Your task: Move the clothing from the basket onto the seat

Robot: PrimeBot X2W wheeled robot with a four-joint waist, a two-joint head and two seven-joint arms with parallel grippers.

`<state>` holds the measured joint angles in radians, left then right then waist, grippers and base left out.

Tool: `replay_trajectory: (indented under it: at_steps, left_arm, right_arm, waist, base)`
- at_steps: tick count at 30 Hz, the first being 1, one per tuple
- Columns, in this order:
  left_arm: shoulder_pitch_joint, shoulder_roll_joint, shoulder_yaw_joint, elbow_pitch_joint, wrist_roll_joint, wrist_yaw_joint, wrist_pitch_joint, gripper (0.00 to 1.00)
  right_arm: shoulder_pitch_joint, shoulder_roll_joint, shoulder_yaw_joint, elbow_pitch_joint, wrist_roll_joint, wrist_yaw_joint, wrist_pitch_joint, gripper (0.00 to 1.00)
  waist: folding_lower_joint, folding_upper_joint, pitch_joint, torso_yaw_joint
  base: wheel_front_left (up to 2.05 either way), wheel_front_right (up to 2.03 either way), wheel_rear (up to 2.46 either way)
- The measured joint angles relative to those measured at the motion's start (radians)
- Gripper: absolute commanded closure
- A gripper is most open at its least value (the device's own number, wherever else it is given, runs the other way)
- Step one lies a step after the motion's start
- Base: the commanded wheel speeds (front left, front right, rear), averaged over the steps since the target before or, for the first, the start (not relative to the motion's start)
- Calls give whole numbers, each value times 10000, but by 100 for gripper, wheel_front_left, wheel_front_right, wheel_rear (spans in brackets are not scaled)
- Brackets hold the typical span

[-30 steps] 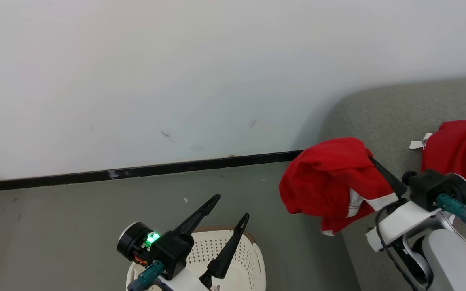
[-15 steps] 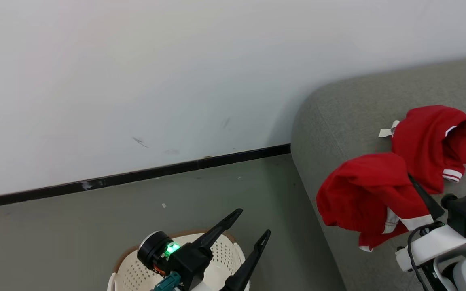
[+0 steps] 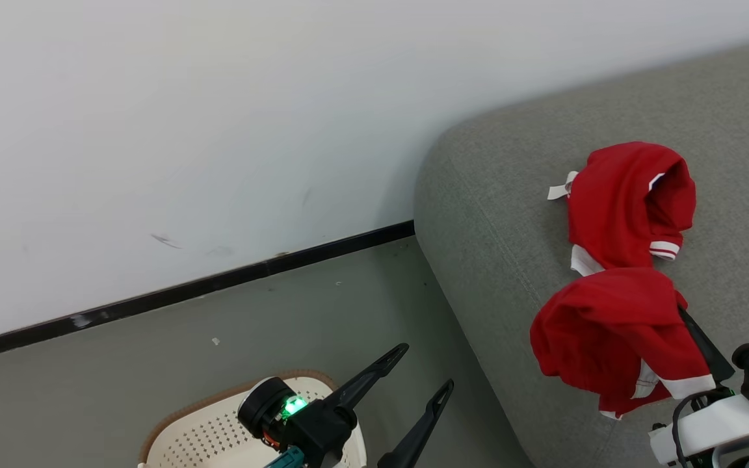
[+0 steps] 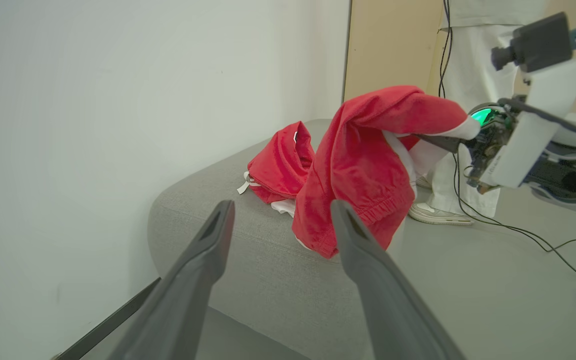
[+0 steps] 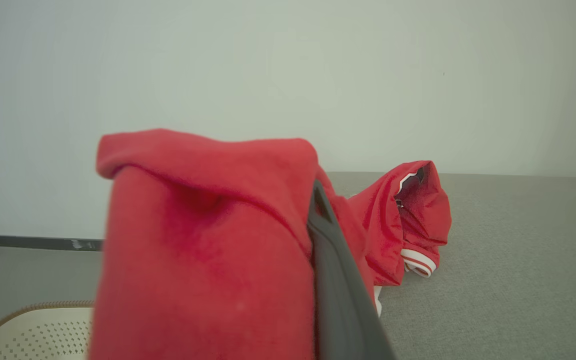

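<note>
One red garment (image 3: 628,195) is lying on the seat (image 3: 491,214), the right hand (image 3: 683,315) is gripping the second garment (image 3: 608,331) above it, and the left hand (image 3: 426,365) is gaping empty.

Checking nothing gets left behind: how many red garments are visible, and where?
2. The tagged garment lies on the sofa; the held garment hangs from the right gripper over it. More may hide in the basket.
</note>
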<state>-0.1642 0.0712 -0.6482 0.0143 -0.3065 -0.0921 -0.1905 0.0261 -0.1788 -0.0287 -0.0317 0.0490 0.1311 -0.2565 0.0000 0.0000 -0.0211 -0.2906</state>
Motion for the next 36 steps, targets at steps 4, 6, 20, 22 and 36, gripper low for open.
replay_trajectory:
  at_steps: [4,6,20,22,36]
  left_arm:
    - [0,-8,-6,0,0,4,-12,0]
    - [0,-13,2,0,0,15,-58,0]
    - [-2,40,374,-343,316,560,-102,0]
    - [-5,102,422,-431,431,616,-100,0]
    - [-166,464,696,-1271,934,1001,65,0]
  right_arm:
    - [174,138,-56,-190,0,2,0,100]
    - [174,146,-40,-242,0,2,0,100]
    - [-2214,-834,297,-247,451,2,207,100]
    - [-2833,-1058,146,-192,573,2,347,100]
    - [-7208,-2500,-1170,1670,1639,0,1666,100]
  waist:
    - [0,0,71,-314]
    - [1,0,113,-463]
    - [0,0,707,-1056]
    - [0,0,830,-1068]
    - [0,0,1735,-793]
  base:
    - [0,0,0]
    - [0,0,0]
    - [0,0,0]
    - [0,0,0]
    - [0,0,0]
